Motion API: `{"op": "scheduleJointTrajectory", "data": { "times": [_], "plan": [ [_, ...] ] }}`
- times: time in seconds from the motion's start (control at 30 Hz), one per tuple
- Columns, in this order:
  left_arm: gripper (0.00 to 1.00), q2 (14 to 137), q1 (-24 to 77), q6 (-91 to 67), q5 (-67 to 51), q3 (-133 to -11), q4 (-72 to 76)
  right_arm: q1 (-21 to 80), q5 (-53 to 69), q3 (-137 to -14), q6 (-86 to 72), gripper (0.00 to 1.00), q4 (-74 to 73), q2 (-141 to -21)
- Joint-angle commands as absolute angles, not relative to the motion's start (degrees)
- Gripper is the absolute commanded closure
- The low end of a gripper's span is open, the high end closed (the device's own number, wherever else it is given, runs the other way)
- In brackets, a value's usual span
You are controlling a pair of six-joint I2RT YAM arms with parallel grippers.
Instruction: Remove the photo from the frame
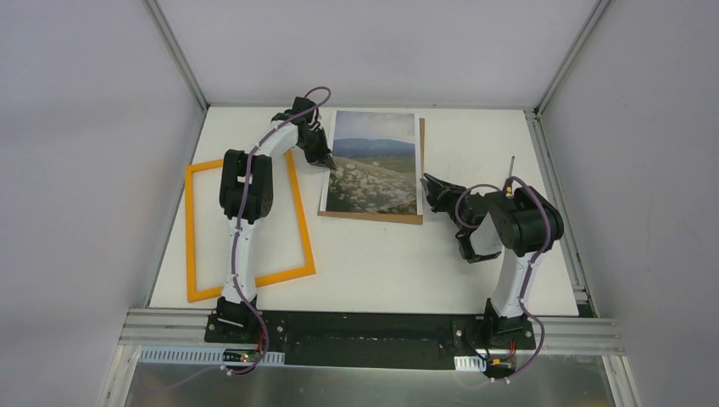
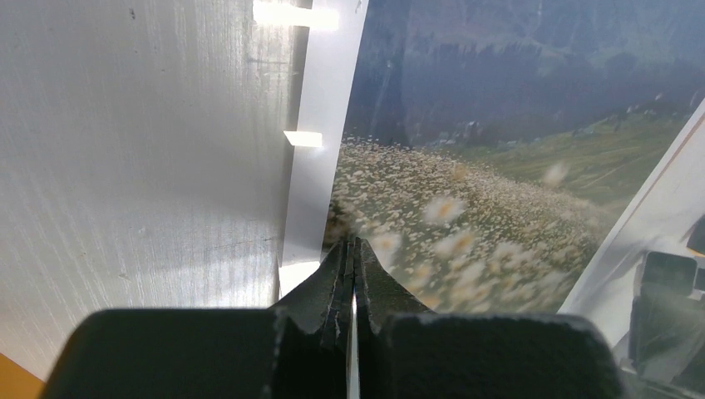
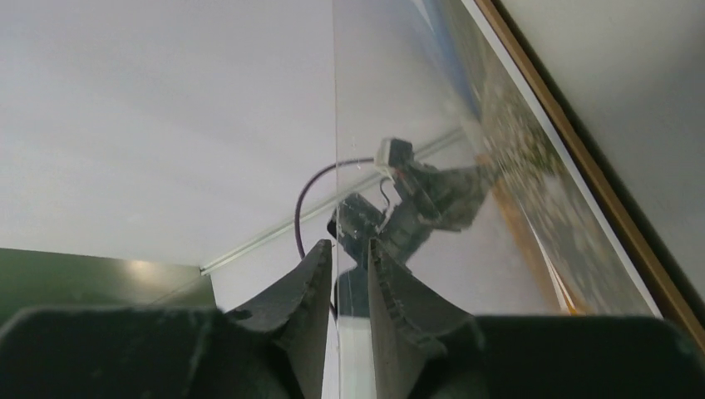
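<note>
The photo (image 1: pixel 375 165) lies face up at the back middle of the table, on the brown backing board (image 1: pixel 373 218). The empty orange frame (image 1: pixel 193 229) lies flat to the left, apart from it. My left gripper (image 1: pixel 329 159) is shut on the photo's left edge; in the left wrist view its jaws (image 2: pixel 353 243) pinch the thin sheet beside the flowered meadow (image 2: pixel 499 166). My right gripper (image 1: pixel 426 182) is at the photo's right edge. In the right wrist view (image 3: pixel 349 249) its jaws stand part open around the edge of a clear pane (image 3: pixel 391 100) above the photo (image 3: pixel 532 166).
The backing board's brown edge (image 3: pixel 599 183) runs along the photo's right side. White enclosure walls stand close round the table's back (image 1: pixel 365 51) and sides. The left arm reaches over the frame's right rail (image 1: pixel 298 203). A corner of the frame (image 2: pixel 12 384) shows in the left wrist view.
</note>
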State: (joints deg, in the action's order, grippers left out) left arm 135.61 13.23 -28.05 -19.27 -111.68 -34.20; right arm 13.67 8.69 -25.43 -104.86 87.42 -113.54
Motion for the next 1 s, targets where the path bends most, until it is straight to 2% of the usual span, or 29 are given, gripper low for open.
{"op": "scheduleJointTrajectory", "data": {
  "times": [0.0,0.3,0.47,0.53,0.63,0.7,0.8,0.97],
  "plan": [
    [1.0,136.33,12.63,-25.05,-16.37,-108.38,-40.69,11.96,22.06,-19.65,-118.0,0.75,84.25,-110.71],
    [1.0,135.45,11.7,-24.6,-15.9,-108.4,-41.04,10.2,32.61,-13.21,-104.96,0.74,71.05,-103.48],
    [1.0,136.14,11.69,-24.75,-15.95,-108.25,-41.09,6.84,36.74,-12.45,-92.72,0.73,54.39,-96.18],
    [1.0,136.37,11.64,-24.78,-15.91,-108.19,-41.12,5.82,38.35,-16.33,-83.02,0.68,38.36,-91.33],
    [1.0,136.53,11.69,-25.0,-15.82,-108.16,-41.13,5.27,33.92,-29.77,-58.84,0.54,1.89,-82.87],
    [1.0,136.69,11.69,-25.09,-15.82,-108.09,-41.13,5.13,30.36,-36.95,-48.39,0.52,-11.57,-81.84],
    [1.0,137.05,11.69,-25.22,-15.87,-108.09,-41.13,5.13,29.52,-43.89,-41.13,0.63,-19.77,-84.83],
    [1.0,136.93,11.69,-25.31,-15.78,-107.79,-41.13,5.47,32.65,-45.94,-40.82,0.73,-17.61,-89.02]
  ]
}}
